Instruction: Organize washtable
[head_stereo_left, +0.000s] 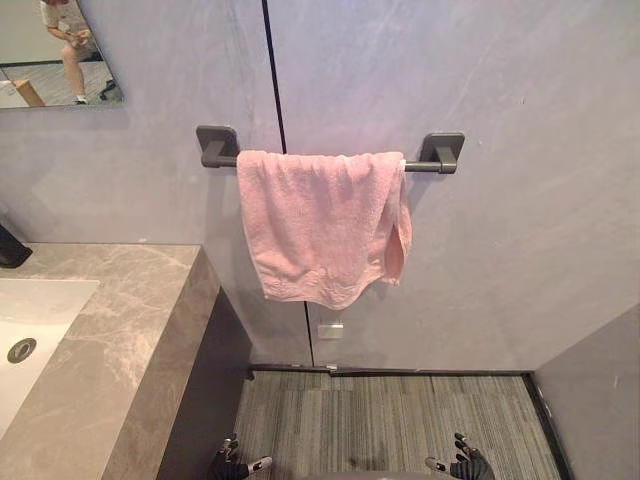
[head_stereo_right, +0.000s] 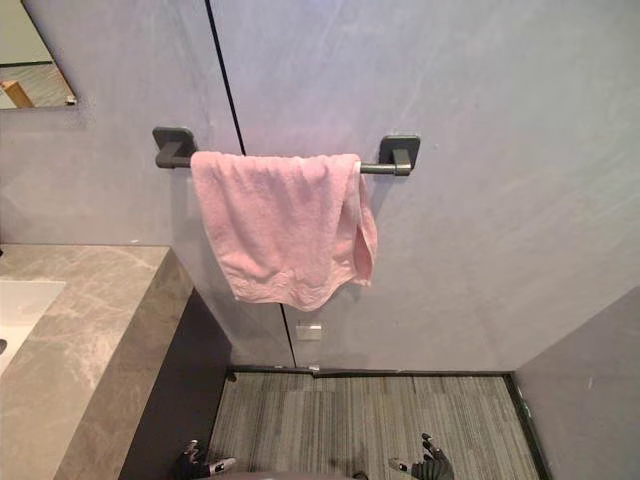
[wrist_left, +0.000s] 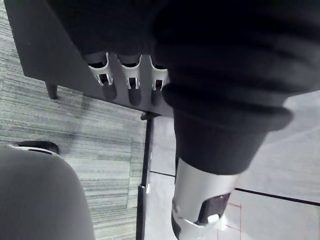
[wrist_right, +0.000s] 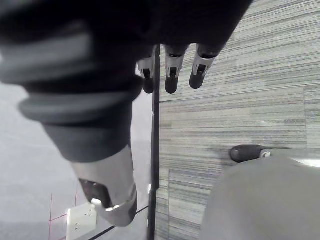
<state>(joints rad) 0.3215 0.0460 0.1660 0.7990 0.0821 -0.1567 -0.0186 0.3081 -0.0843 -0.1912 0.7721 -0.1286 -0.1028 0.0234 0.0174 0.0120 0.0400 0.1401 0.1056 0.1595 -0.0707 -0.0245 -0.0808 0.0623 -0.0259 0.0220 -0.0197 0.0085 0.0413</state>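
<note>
Pink terry towel (head_stereo_left: 320, 225) front and centre, draped over the dark grey metal rail (head_stereo_left: 425, 166) on the grey wall. It hangs lopsided, bunched and folded over at the rail's right end, with the lower hem slanting. To the left sits the grey marble bench (head_stereo_left: 120, 330) with its white sink (head_stereo_left: 30, 320).

Both arms are down low. The left hand (head_stereo_left: 232, 464) and the right hand (head_stereo_left: 465, 466) hang above the striped grey carpet floor (head_stereo_left: 390, 420), well apart from the towel. In the wrist views the left hand's fingers (wrist_left: 131, 80) and the right hand's fingers (wrist_right: 171, 75) are straight and relaxed, holding nothing.

My read: the task is barely begun, and the towel is the first job. To do it well, raise both hands together and take a top corner in each near the rail. Slide the cloth along rather than tugging downwards, since soft terry will slip off on its heavier side. Spread out the bunched right edge until the hem hangs level.
</note>
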